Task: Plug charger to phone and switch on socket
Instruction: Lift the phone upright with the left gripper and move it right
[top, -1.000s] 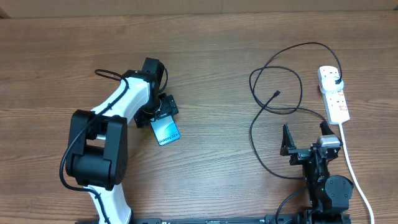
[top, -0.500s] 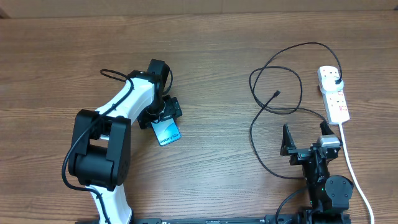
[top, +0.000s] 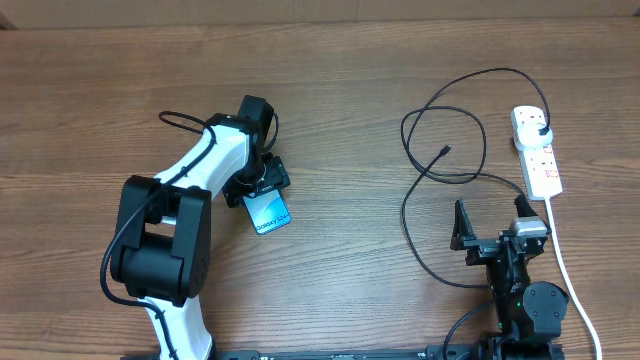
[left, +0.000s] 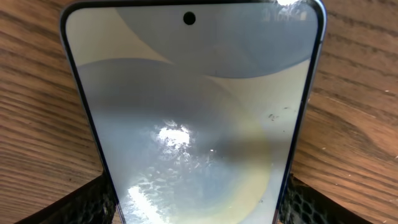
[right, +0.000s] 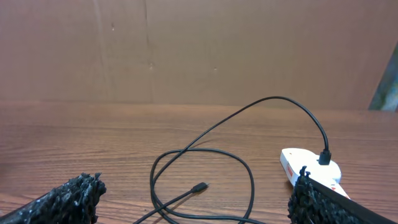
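A: Checking L side first. Where's the phone (top: 268, 212)?

B: Left-center of the counter (top: 330, 100), screen up and lit. The left jaws are closing on its long edges, and the wrist cam shows pads (left: 93, 202) just beside both sides. Prob gripping it that way to keep the port end steady for the plug-in.

A: R side?

B: Right jaws are released, spread wide, nothing btwn them, at near right. My read is they're kept free to go for the cable.

A: Charger?

B: The charger (top: 404, 128) lies in loops on the right half, well apart from the phone. Its connector tip (top: 444, 151) sits loose on the counter inside the loops, on the far side of the right jaws. The plug (top: 541, 131) is seated in the socket (top: 537, 160) at far right, so only the tip end needs moving.

A: Switch?

B: Red marks are too small, can't tell on/off.

A: Progress?

B: Early, imo. The tip isn't in the phone yet, and the switch step is likely left to do.

A: Risk?

B: The cable is thin and floppy, so the loops could drag or snag when the tip goes left.
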